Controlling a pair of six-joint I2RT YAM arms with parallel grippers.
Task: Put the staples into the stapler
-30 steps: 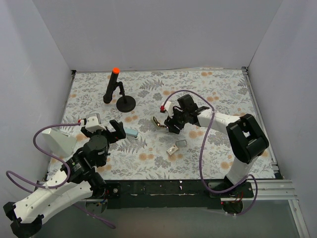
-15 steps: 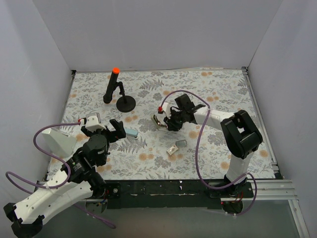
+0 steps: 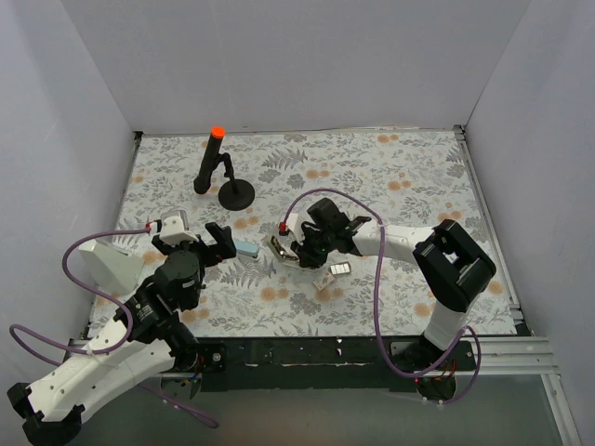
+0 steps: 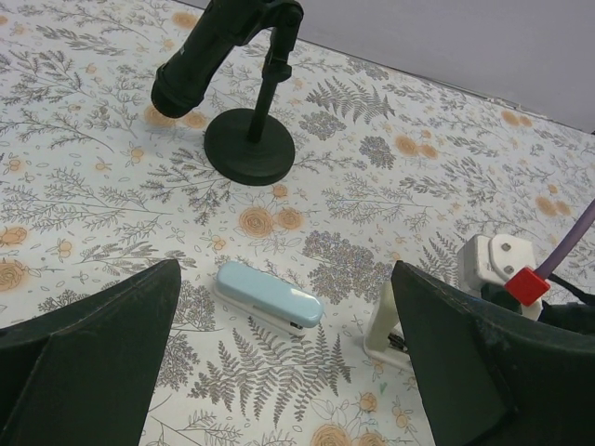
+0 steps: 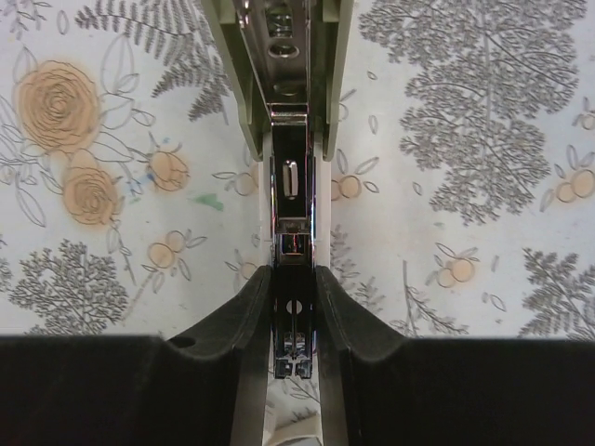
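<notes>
Moved: the right arm has swung left and nearer, carrying the stapler from mid-tabletop toward the light blue stapler.
Right fingers: narrowed since a second ago and now clamped on the stapler's silver inner rail, one on each side.
Stapler: opened out, with its olive-green shell beyond the fingertips; near the tabletop's centre, just right of the light blue stapler.
Staples: the silvery block lies on the tabletop just right of the right fingers, and its box is beside it, slightly nearer; neither is held.
Left fingers: spread wide and empty at the near left, facing the light blue stapler.
Black stand: far left, orange-tipped.
</notes>
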